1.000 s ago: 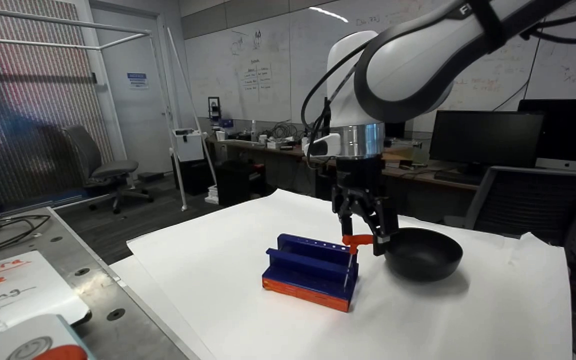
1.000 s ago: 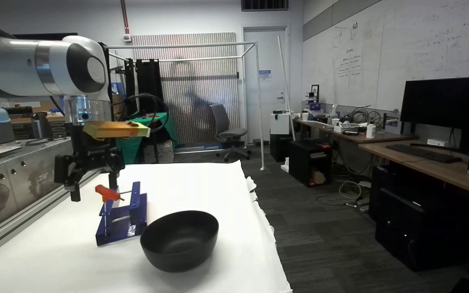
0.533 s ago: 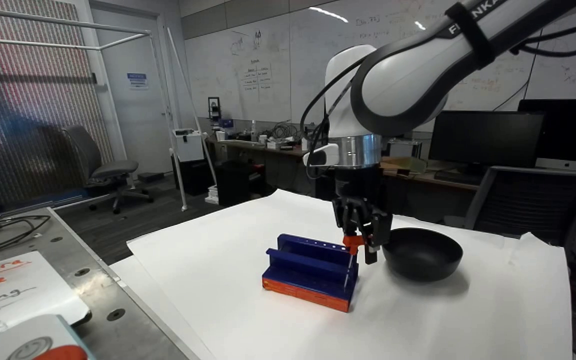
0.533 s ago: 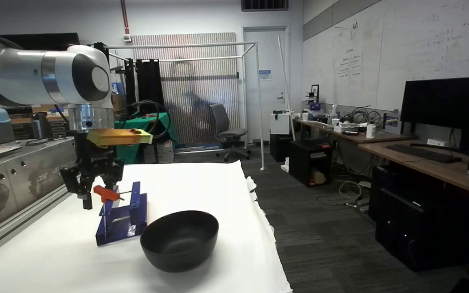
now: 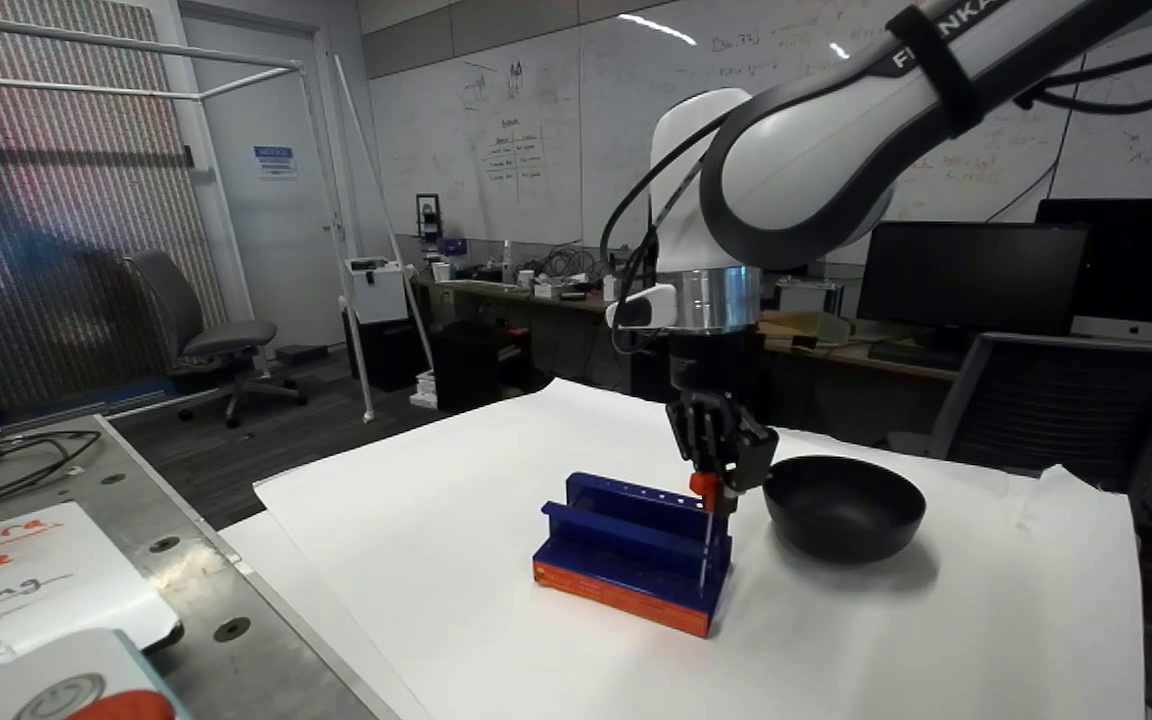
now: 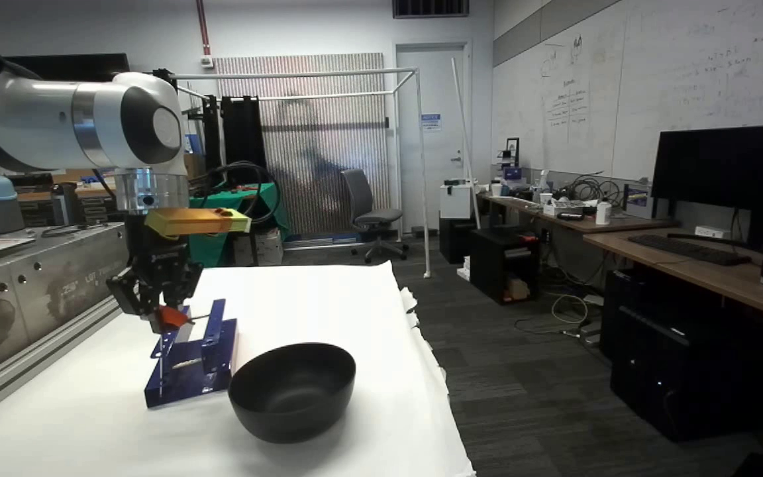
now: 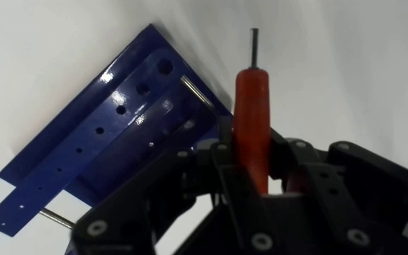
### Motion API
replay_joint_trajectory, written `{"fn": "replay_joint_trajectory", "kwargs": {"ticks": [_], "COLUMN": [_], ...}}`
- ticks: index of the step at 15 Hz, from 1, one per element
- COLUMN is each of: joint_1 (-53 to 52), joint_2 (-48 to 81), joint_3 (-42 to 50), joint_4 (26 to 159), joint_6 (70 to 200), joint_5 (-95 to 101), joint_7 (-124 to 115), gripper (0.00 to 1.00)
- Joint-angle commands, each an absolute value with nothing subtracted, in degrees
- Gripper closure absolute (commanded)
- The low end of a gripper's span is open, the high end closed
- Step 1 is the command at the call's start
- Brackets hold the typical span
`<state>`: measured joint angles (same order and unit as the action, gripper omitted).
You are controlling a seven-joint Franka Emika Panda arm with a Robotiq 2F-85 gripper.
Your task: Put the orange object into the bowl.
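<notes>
The orange object (image 7: 251,102) is a T-shaped hex key with an orange-red handle, a short dark tip and a long thin shaft. My gripper (image 7: 250,150) is shut on its handle, with one finger at either side. In both exterior views the handle (image 5: 704,486) shows at the fingertips of the gripper (image 6: 164,320), and the shaft (image 6: 161,354) runs down at the end of the blue rack. Whether the shaft's lower end still sits in a hole, I cannot tell. The black bowl (image 5: 844,510) stands upright beside the rack; its inside (image 6: 292,384) holds nothing visible. The wrist view does not show it.
The blue rack (image 5: 626,548) with an orange base strip stands right under the gripper, its holed rail (image 7: 94,132) close to the fingers. White paper (image 5: 436,520) covers the table. A metal bench edge (image 6: 44,278) borders it, and a chair (image 5: 1066,410) stands behind.
The gripper has come down and gone from open to shut on the orange handle. The rack and the orange object have shifted slightly and turned a little; the bowl has stayed put.
</notes>
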<state>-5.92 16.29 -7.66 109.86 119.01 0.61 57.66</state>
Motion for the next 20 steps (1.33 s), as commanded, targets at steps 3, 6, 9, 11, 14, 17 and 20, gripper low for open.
{"fn": "replay_joint_trajectory", "kwargs": {"ticks": [3, 6, 9, 11, 14, 17, 20], "joint_1": [-5.3, -5.2, -6.1, -6.6, -6.7, -6.3, -5.7], "joint_2": [13.9, 10.8, 7.5, 5.3, 2.7, 1.6, 1.4], "joint_3": [-8.3, -8.3, -7.8, -7.7, -7.4, -6.9, -5.8], "joint_4": [107.6, 106.3, 104.6, 103.9, 104.6, 107.6, 111.5], "joint_6": [115.7, 112.0, 108.6, 107.5, 109.9, 114.9, 121.6], "joint_5": [-0.1, -2.5, -3.1, -0.7, 1.4, 3.5, 5.7], "joint_7": [54.7, 50.5, 40.9, 33.4, 24.2, 15.8, 7.8], "gripper": [0.91, 0.91, 0.91, 0.91, 0.91, 0.91, 0.91]}}
